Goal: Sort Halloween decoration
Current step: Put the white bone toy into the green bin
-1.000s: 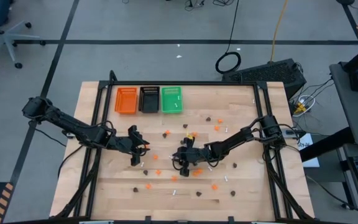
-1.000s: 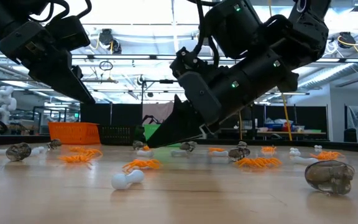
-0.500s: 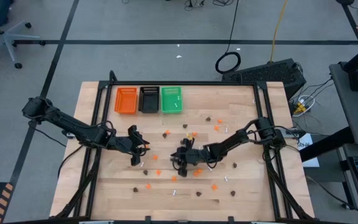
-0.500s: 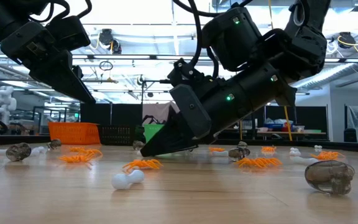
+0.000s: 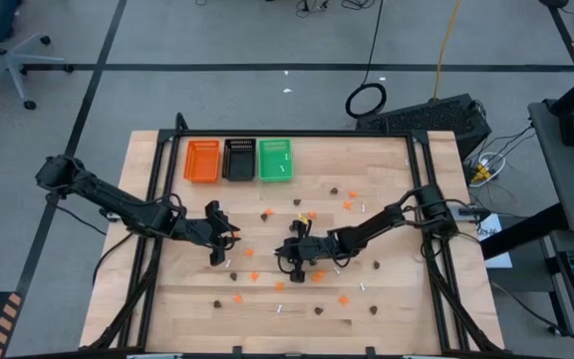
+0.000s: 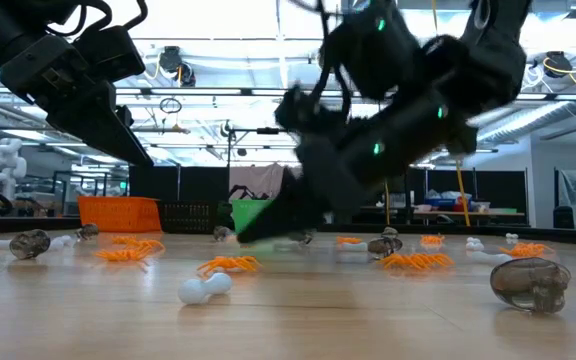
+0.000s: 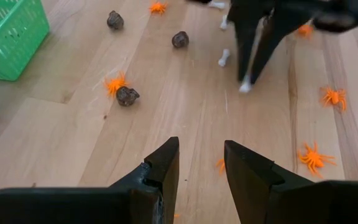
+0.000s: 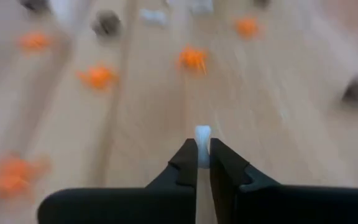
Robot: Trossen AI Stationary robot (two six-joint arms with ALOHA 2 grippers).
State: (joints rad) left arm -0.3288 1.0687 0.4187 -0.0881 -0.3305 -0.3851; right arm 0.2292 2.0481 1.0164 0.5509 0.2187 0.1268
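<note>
The Halloween decoration is scattered over the wooden table: orange spiders, dark brown blobs and thin white sticks. Near the table's middle, my right gripper is shut on one white stick. The left wrist view shows that gripper farther off, with the white stick at its tips. My left gripper hovers part open over an orange spider left of the middle, nothing between its fingers. My right gripper pinches the white stick between its two fingertips, and one end of the stick pokes out beyond them. The fingers slant down from the table's right side. Whether the stick is clear of the table I cannot tell.
Three small trays stand in a row at the far left: orange, black and green, with the green one's corner in the left wrist view. Trinkets lie all around both grippers. A black frame borders the table.
My right gripper first dipped its fingertips down to the table, then came up again a little; it shows blurred now. My left gripper kept still.
</note>
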